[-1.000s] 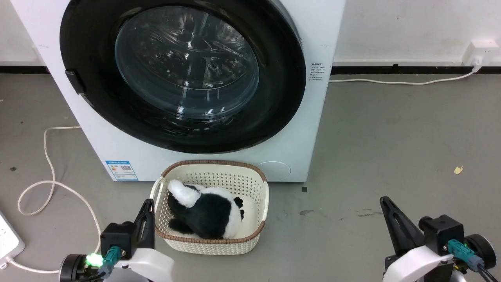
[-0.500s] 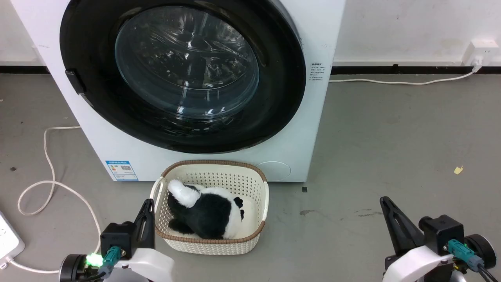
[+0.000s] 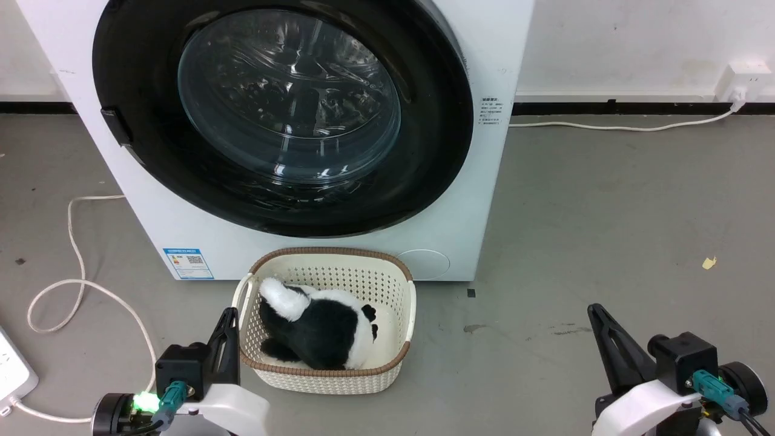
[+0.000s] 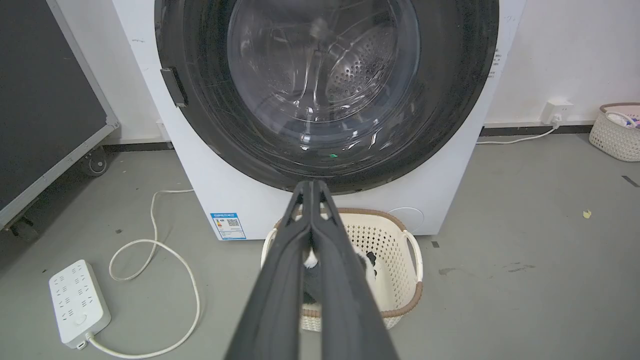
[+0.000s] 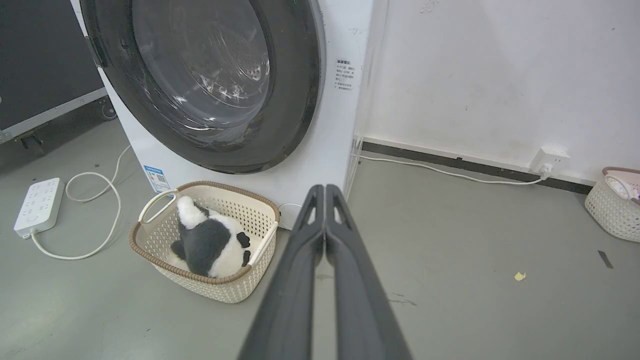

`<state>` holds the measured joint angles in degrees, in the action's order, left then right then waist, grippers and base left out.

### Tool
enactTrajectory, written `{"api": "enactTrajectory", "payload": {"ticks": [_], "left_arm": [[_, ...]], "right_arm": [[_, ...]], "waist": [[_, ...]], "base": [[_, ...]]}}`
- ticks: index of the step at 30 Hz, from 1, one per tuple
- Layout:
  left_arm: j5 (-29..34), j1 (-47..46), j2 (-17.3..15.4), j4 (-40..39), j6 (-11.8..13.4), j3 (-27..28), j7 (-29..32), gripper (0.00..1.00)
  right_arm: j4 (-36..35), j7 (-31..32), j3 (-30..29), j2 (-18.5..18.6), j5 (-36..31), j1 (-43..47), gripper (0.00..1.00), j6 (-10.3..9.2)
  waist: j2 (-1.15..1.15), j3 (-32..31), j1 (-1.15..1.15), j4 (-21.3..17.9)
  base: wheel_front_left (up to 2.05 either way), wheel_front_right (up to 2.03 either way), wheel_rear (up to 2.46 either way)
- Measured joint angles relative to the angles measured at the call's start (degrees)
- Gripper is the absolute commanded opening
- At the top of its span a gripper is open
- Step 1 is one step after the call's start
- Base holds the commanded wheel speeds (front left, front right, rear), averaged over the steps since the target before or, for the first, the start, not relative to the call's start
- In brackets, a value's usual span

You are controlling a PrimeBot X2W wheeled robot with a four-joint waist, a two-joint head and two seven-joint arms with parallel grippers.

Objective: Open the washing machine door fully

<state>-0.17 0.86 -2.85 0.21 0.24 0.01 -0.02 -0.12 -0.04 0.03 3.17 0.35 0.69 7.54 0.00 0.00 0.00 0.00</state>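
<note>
The white washing machine (image 3: 478, 200) stands ahead with its door (image 3: 433, 163) closed flat against the front; the door has a wide glossy black rim around a bulging clear glass bowl (image 3: 289, 97). The door (image 4: 450, 100) and the door (image 5: 295, 90) fill the upper part of both wrist views. My left gripper (image 3: 230, 315) sits low at the left, shut and holding nothing, its tips (image 4: 311, 185) touching. My right gripper (image 3: 594, 310) rests low at the right, also shut and empty, its fingers (image 5: 325, 189) pressed together. Both are well short of the door.
A cream basket (image 3: 404, 321) holding a black-and-white plush toy (image 3: 315, 327) sits on the floor right before the machine. A white cable (image 3: 72, 284) loops at the left beside a power strip (image 4: 77, 302). Another basket (image 5: 612, 202) stands far right by the wall.
</note>
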Motion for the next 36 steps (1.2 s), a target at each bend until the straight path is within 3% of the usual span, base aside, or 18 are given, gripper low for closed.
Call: {"api": "enactTrajectory", "payload": {"ticks": [9,10,36], "left_arm": [[0.0,0.0,0.0,0.0,0.0,0.0,0.0,0.00],[0.0,0.0,0.0,0.0,0.0,0.0,0.0,1.00],[-0.5,0.0,0.0,0.0,0.7,-1.2,-2.2,1.00]], "right_arm": [[0.0,0.0,0.0,0.0,0.0,0.0,0.00,0.00],[0.0,0.0,0.0,0.0,0.0,0.0,1.00,0.00],[0.0,-2.1,0.0,0.0,3.9,-0.2,1.00,0.00]], "waist": [[0.00,0.0,0.00,0.0],[0.00,0.0,0.00,0.0],[0.00,1.5,0.00,0.8]], "base": [[0.00,0.00,0.00],[0.00,0.00,0.00],[0.00,0.00,0.00]]}}
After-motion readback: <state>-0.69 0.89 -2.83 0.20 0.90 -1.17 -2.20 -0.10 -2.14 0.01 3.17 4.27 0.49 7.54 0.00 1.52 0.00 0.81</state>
